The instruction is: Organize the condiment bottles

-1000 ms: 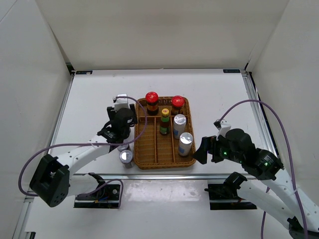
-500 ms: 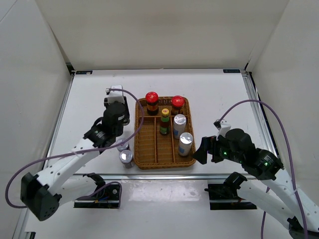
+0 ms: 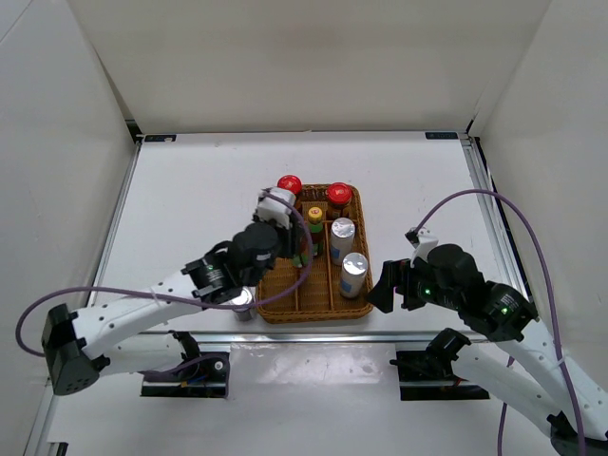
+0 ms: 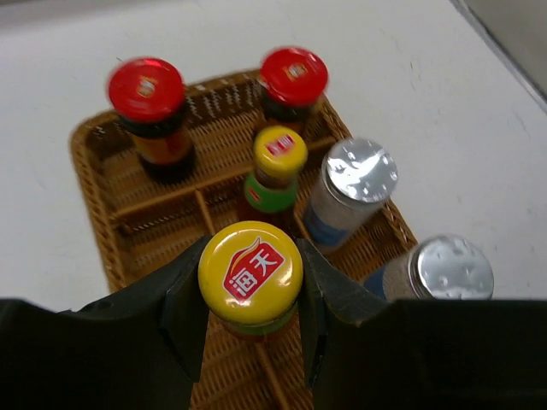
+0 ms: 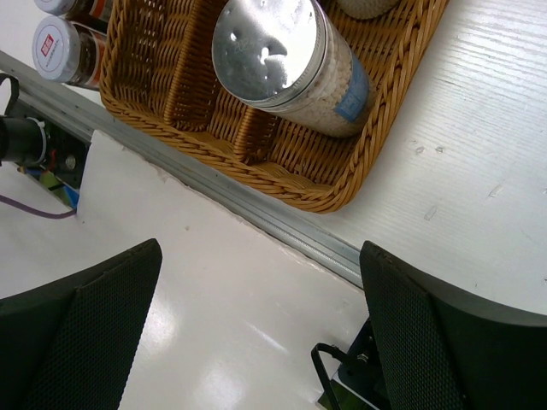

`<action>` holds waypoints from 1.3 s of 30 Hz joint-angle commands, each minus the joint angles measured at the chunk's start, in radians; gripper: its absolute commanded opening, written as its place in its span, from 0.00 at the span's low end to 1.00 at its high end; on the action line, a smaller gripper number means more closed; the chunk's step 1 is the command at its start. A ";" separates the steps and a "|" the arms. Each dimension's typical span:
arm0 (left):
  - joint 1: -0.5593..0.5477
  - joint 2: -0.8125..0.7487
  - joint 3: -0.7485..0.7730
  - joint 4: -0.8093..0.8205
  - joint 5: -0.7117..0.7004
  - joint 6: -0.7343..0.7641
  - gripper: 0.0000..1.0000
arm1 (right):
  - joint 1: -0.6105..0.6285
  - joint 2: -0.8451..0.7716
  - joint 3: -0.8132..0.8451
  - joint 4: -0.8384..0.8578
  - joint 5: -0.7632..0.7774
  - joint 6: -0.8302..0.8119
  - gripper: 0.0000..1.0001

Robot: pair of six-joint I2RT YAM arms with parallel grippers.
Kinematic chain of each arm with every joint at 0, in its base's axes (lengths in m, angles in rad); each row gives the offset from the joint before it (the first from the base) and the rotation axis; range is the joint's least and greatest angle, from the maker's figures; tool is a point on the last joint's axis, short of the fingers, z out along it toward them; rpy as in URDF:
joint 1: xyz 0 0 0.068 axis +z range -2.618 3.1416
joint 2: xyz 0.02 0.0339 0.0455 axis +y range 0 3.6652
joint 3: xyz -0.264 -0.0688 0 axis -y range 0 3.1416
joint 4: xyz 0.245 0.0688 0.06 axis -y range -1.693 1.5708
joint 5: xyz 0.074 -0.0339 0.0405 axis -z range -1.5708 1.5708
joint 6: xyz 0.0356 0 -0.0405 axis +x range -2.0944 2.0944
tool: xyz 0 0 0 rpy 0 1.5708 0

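Observation:
My left gripper (image 3: pixel 290 249) (image 4: pixel 250 286) is shut on the neck of a yellow-capped sauce bottle (image 4: pixel 250 273), held over the front middle of the brown wicker tray (image 3: pixel 313 315) (image 4: pixel 85 145). In the tray stand two red-capped jars (image 3: pixel 290 183) (image 3: pixel 339 194), a second yellow-capped bottle (image 3: pixel 314 216) and two silver-topped shakers (image 3: pixel 342 228) (image 3: pixel 354 265). A short silver-lidded jar (image 3: pixel 241 297) stands left of the tray. In the right wrist view it is next to another (image 5: pixel 60 47). My right gripper (image 3: pixel 380 285) (image 5: pixel 265 342) is open and empty beside the tray's front right corner.
A metal rail (image 3: pixel 313 335) runs along the table's near edge just in front of the tray. White walls enclose the table on the left, back and right. The left arm's cable (image 3: pixel 57 313) loops at the near left.
My left arm has closed its gripper on the yellow-capped bottle left of the tray, risen and swung right over the tray with it. The right arm has barely moved.

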 commanded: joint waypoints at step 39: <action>0.006 -0.191 0.060 -0.507 -0.454 -0.339 1.00 | 0.002 -0.018 -0.018 0.019 0.003 0.014 1.00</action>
